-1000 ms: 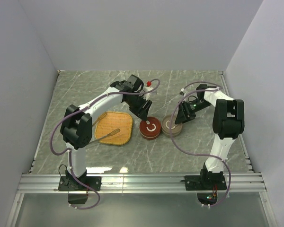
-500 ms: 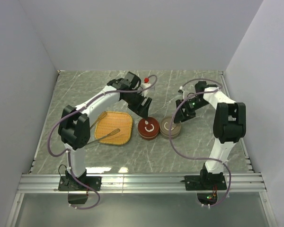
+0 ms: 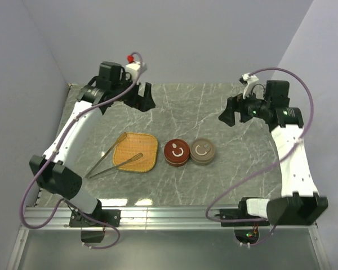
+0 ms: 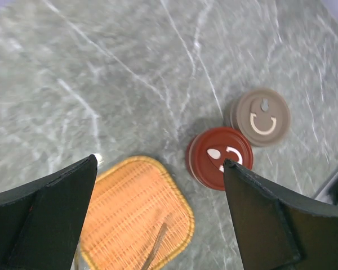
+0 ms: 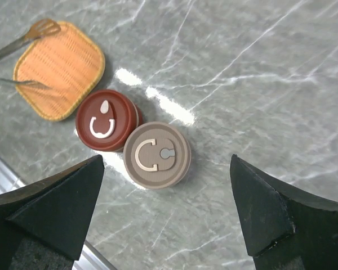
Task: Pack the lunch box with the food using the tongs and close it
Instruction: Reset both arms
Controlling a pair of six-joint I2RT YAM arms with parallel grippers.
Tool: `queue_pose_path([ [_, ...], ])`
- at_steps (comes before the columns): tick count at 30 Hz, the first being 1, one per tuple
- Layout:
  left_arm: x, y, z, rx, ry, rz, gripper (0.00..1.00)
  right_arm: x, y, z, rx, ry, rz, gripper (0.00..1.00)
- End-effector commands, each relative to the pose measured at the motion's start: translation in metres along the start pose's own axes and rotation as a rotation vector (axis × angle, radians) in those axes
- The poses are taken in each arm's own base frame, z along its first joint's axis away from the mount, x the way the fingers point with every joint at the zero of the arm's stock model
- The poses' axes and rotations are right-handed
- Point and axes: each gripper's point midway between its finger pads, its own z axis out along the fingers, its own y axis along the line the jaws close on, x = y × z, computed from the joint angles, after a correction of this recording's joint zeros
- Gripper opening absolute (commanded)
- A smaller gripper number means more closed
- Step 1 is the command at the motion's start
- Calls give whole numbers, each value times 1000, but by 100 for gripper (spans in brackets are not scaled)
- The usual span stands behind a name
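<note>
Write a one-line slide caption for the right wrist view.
Red container and tan container sit lidded, side by side, near woven tray and tongs.

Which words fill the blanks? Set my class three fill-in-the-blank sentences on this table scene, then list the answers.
The red container stands ____ the woven tray and the brown container.
In all, ____ round lidded containers are in view.
Both the left gripper and the right gripper have jaws that are ____.
Answers: between; two; open.

Woven tray point(image 3: 136, 152), metal tongs point(image 3: 106, 156), glossy marbled table point(image 3: 214, 112)
</note>
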Motion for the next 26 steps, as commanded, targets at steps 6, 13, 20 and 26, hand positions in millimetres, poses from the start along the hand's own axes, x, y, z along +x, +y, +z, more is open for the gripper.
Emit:
queue_pose_path([
  [6,24,29,-47,-165,-79,-40,100,18,8,-29,167,-162,48,100],
  [13,68,45,-65,-306,-74,-32,99,68,15,-32,207,-140,73,100],
  [20,77,49,-81,-362,-97,-28,99,77,19,-36,209,-161,80,100],
  [26,75,54,-92,-375,-122,-40,100,75,22,-37,197,-174,81,100],
])
